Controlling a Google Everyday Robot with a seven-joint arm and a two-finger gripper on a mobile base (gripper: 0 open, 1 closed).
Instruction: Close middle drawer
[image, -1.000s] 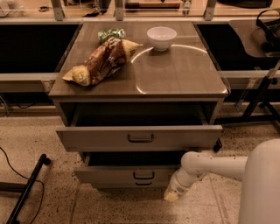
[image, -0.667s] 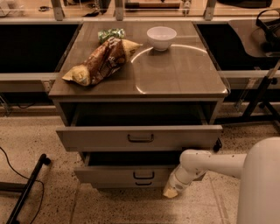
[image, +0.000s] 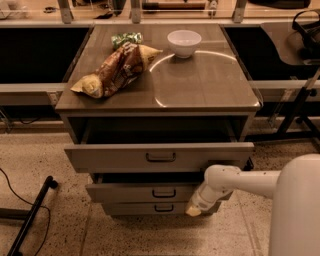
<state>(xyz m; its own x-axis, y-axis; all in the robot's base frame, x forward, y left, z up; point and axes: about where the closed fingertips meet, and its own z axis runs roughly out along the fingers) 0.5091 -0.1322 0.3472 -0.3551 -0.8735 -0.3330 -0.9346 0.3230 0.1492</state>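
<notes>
mid drawer (image: 125, 192) directly under top drawer (image: 115, 157), partly out | tool (image: 194, 211) low under top drawer's R end, state can't tell | looks rigid, shd slide easy (prob light), push flat front, skip handle (image: 164, 193)

**Amber light from above, drawers in shadow**

A dim, warm-tinted scene lit from overhead; a bright curved arc of glare crosses the cabinet top (image: 200, 85), and the bowl (image: 184, 42) gleams white; the open top drawer (image: 115, 157) is black inside, as are the side bays (image: 30, 55); the middle drawer (image: 125, 192) sits shaded beneath it; the gripper (image: 194, 210), low at the right end of the drawer fronts, catches pale light.
</notes>
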